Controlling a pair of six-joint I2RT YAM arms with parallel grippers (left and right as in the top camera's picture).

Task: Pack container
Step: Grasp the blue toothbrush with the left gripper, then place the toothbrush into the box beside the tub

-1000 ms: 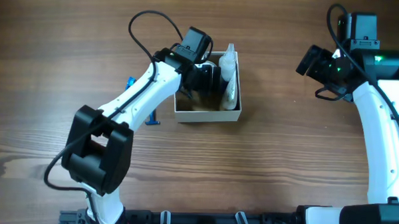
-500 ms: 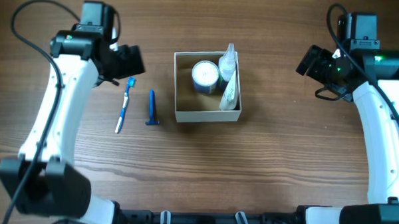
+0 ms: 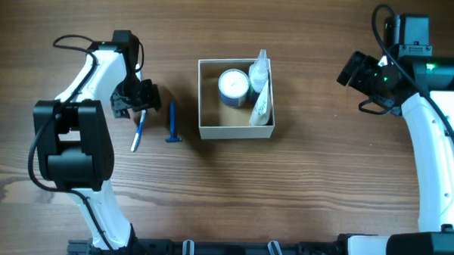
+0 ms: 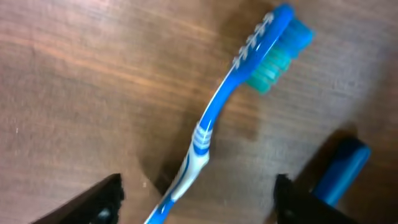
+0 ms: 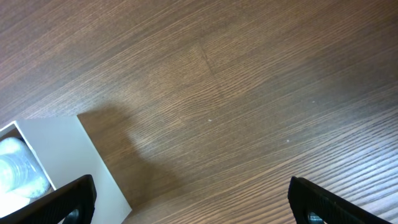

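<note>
The container (image 3: 235,131) is a white box with a tan inside at the table's middle. It holds a white-lidded blue jar (image 3: 233,84), a clear bottle (image 3: 259,66) and a white tube (image 3: 262,104). A blue toothbrush (image 3: 138,133) and a blue razor (image 3: 172,123) lie left of it. My left gripper (image 3: 136,98) is open just above the toothbrush's head end. In the left wrist view its jaws (image 4: 199,202) straddle the toothbrush (image 4: 214,112) handle, with the razor (image 4: 339,168) to the right. My right gripper (image 3: 355,69) is open and empty, right of the container.
The right wrist view shows bare wood between the open jaws (image 5: 193,205) and the container's white corner (image 5: 68,155) at the lower left. The left arm's cable (image 3: 71,40) loops above the table's left side.
My left gripper left the container, where the jar now stands, swung out to the left, then came down over the toothbrush. The right arm has not moved.
</note>
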